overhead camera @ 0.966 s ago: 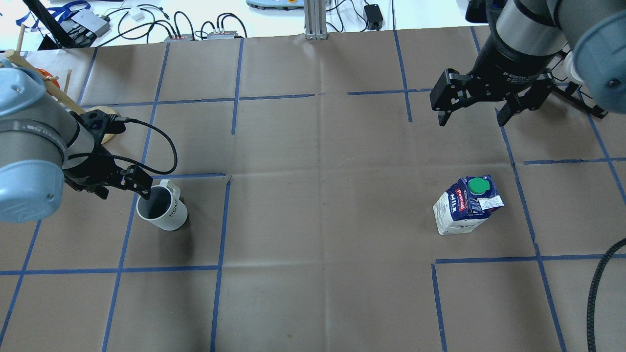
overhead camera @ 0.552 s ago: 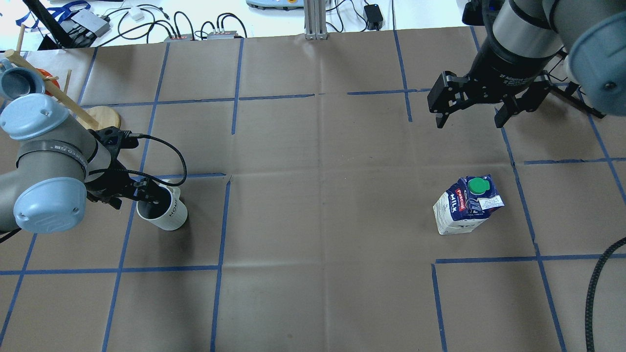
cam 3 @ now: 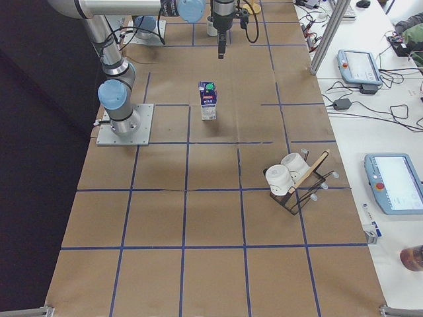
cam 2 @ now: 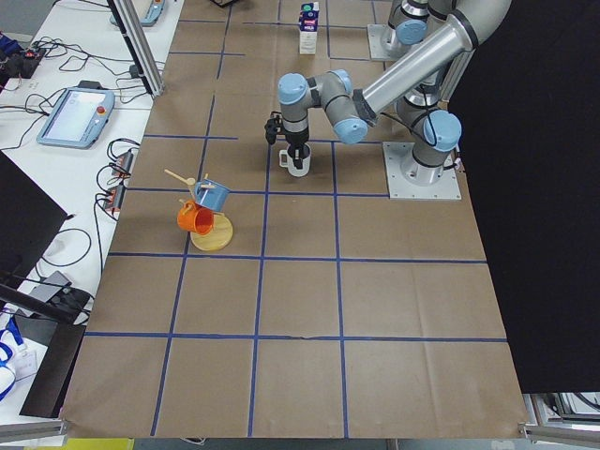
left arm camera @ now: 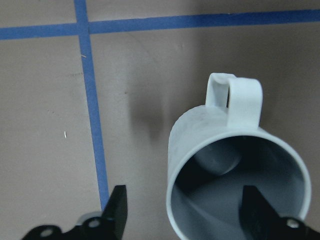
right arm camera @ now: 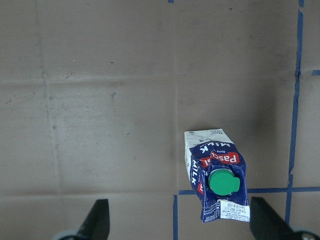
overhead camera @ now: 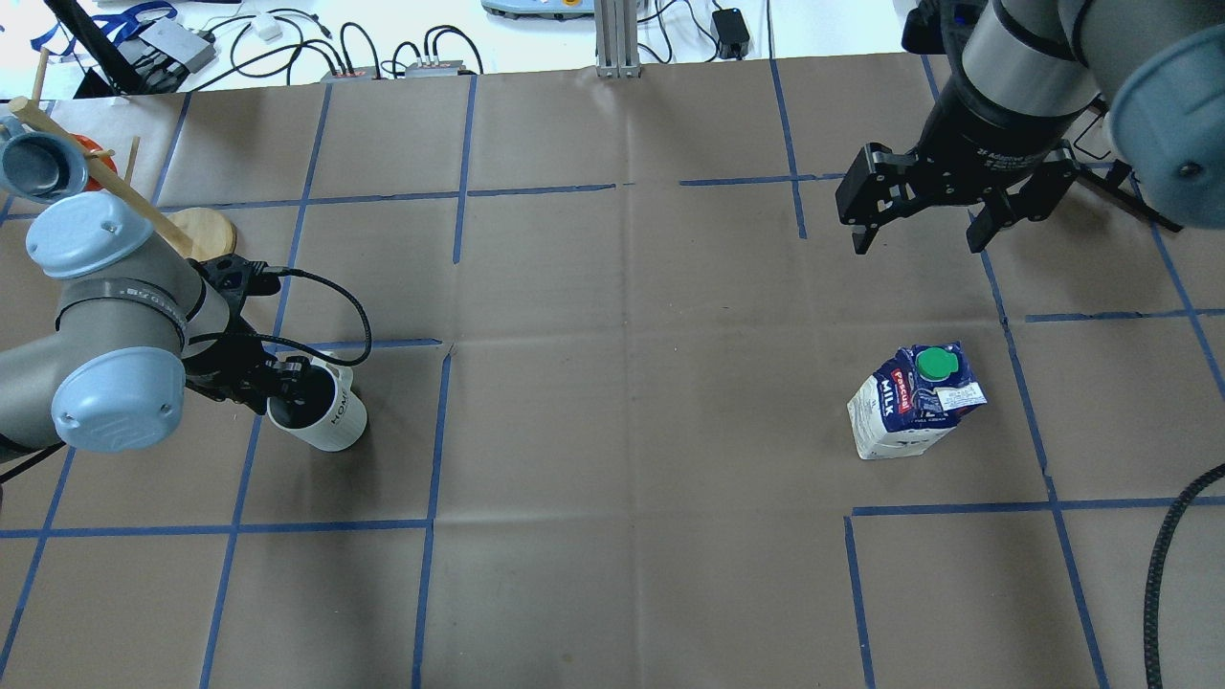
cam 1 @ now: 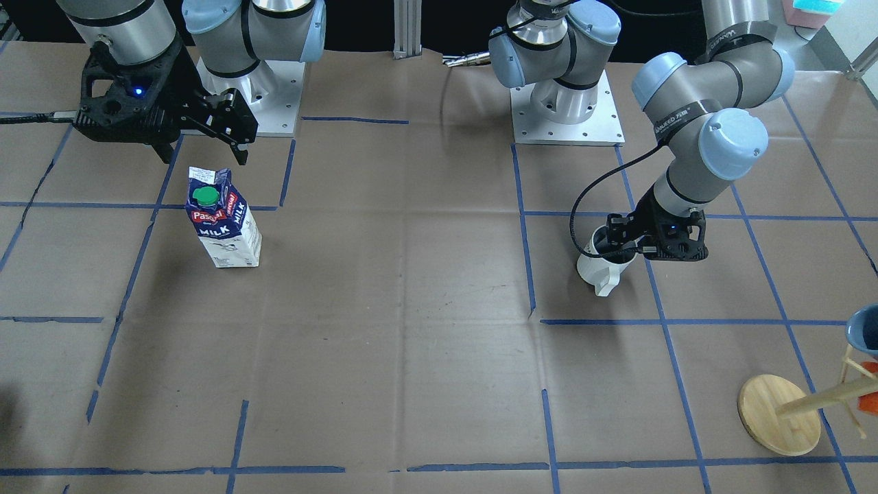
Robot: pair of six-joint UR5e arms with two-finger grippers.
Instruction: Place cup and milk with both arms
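Observation:
The white cup (overhead camera: 332, 423) stands upright at the left of the table, handle pointing away from the robot. My left gripper (overhead camera: 287, 388) is open over its rim. In the left wrist view one finger (left arm camera: 256, 212) is inside the cup (left arm camera: 200, 135) and the other finger (left arm camera: 119, 210) is outside its wall. The cup (cam 1: 595, 269) and left gripper (cam 1: 621, 245) also show in the front view. The milk (overhead camera: 911, 402) stands upright at the right. My right gripper (overhead camera: 917, 239) is open and empty, raised beyond the milk (right arm camera: 218, 175).
A wooden mug stand (overhead camera: 198, 230) with a blue and an orange cup stands at the far left, just behind the left arm. A black rack with white cups (cam 3: 291, 175) stands at the far right. Cables (overhead camera: 287, 48) and a metal post (overhead camera: 617, 38) line the far edge.
My left arm has swung in and lowered, so its finger sits deeper in the cup. The right gripper has not moved. The cup and the milk have not moved.

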